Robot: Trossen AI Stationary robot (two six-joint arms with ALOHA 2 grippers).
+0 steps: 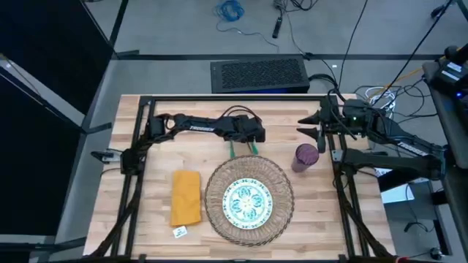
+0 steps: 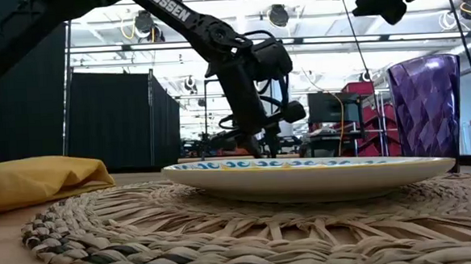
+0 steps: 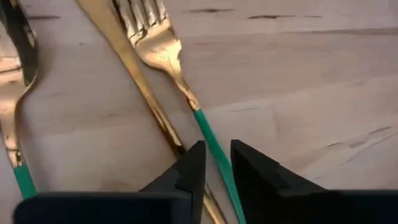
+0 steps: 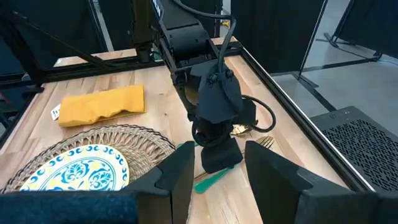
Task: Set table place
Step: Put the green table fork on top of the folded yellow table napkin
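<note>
Light plank wooden table [image 1: 314,219], black frame. Leftmost on it, a folded mustard-yellow cloth napkin [image 1: 186,196], lying well apart from either gripper's jaws. Next, a big round woven straw mat [image 1: 249,201] with a small blue-green patterned plate [image 1: 247,200] centred on it, just toward the near edge from the left jaws. Left gripper [image 3: 217,163] is down at the tabletop behind the mat; jaws nearly closed, a narrow gap left, and a gold fork with a slim green handle [image 3: 186,93] runs through that gap. Whether the fingers [image 3: 258,171] actually pinch the handle, cannot tell. A plain gold knife [image 3: 140,87] lies just beside the fork, passing under the left finger and showing in the gap between the jaws; a gold spoon with green handle [image 3: 13,112] lies farther off. Faceted purple cup [image 1: 306,157] stands upright beside the mat, near the right jaws. Right gripper [image 4: 214,165] hangs above the table, jaws wide apart, holding nothing.
</note>
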